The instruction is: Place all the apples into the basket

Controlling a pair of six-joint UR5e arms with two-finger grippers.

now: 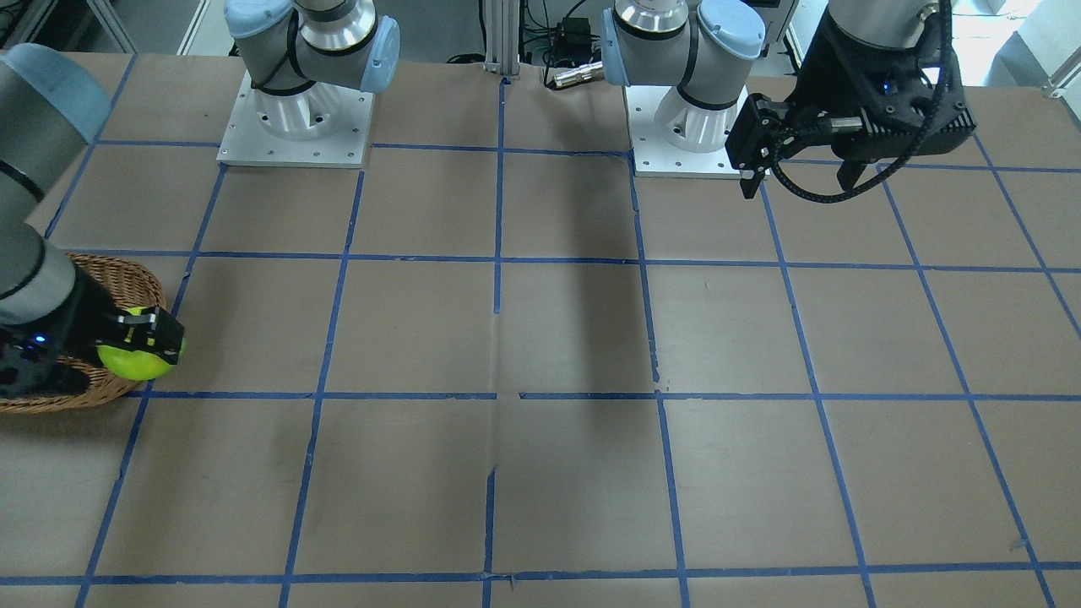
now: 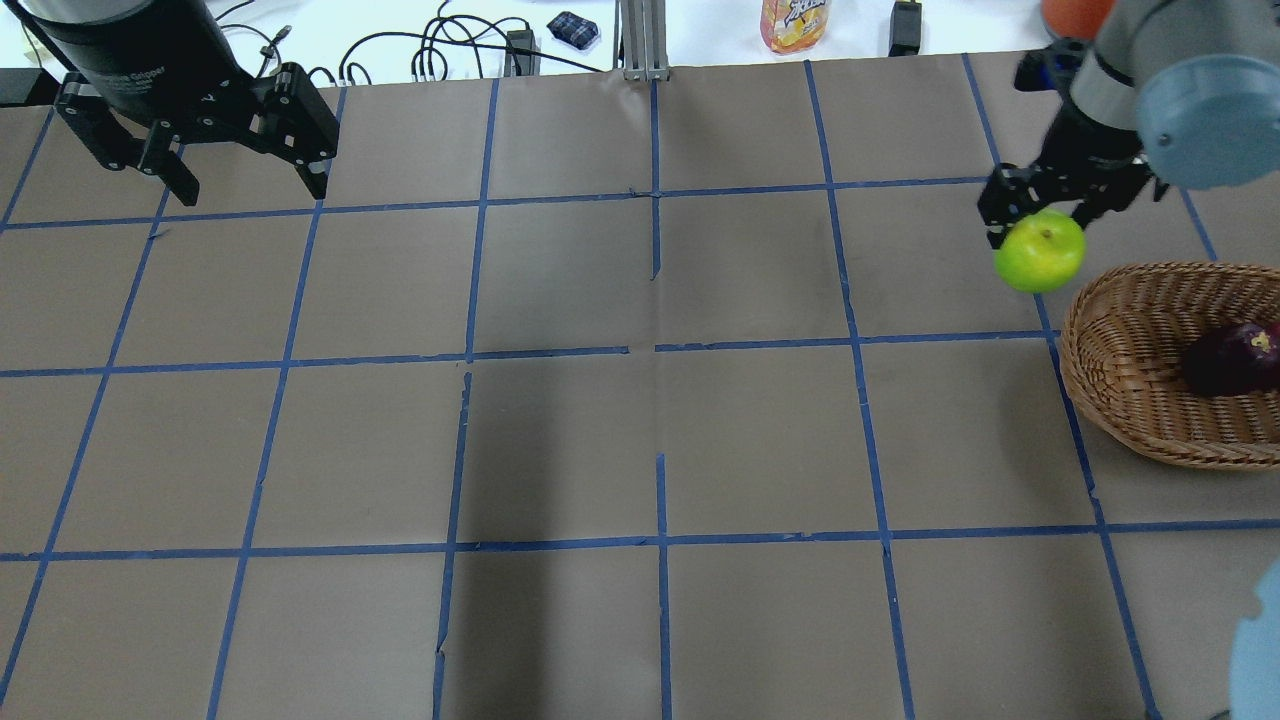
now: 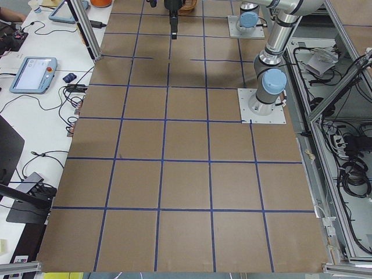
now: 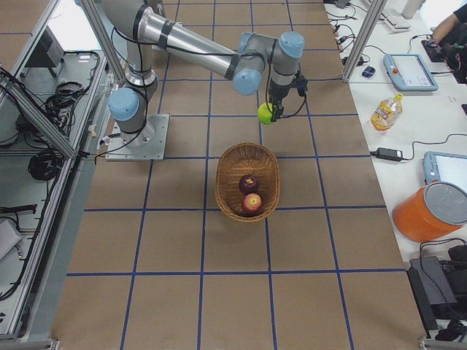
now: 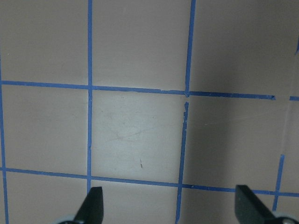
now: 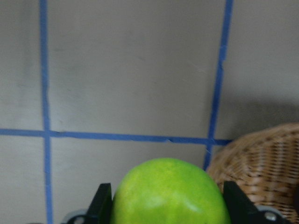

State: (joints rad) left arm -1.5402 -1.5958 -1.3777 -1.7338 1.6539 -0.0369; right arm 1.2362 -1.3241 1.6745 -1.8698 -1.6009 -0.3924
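Right gripper (image 2: 1042, 222): closed around the green apple (image 2: 1040, 252), one finger on each side. The apple fills the gap between them in the wrist view.

Green apple: hangs under the gripper, apparently lifted off the table (image 2: 640, 450). It is just outside the basket (image 2: 1130, 400), not over it.

Basket from the gripper: just beside it, out toward the robot's right end of the table and a little back toward the robot. The nearest bit of rim is almost under the apple's edge. In the right wrist view the weave fills only the lower right corner.

Basket's long way: runs along the table, so the gripper faces one of its narrow ends.

Already inside: the purple apple (image 2: 1225, 360) and the red apple (image 4: 252, 202), touching each other, in the half of the basket farther from the gripper. The half nearer the gripper looks bare.

Coming move, as I judge it: a short carry over the near rim, then release onto the bare weave, short of the two apples.

Left gripper (image 2: 250, 188): spread wide and holding nothing, with bare table beneath it. It is well apart from the basket, so the right arm is much the nearer one.
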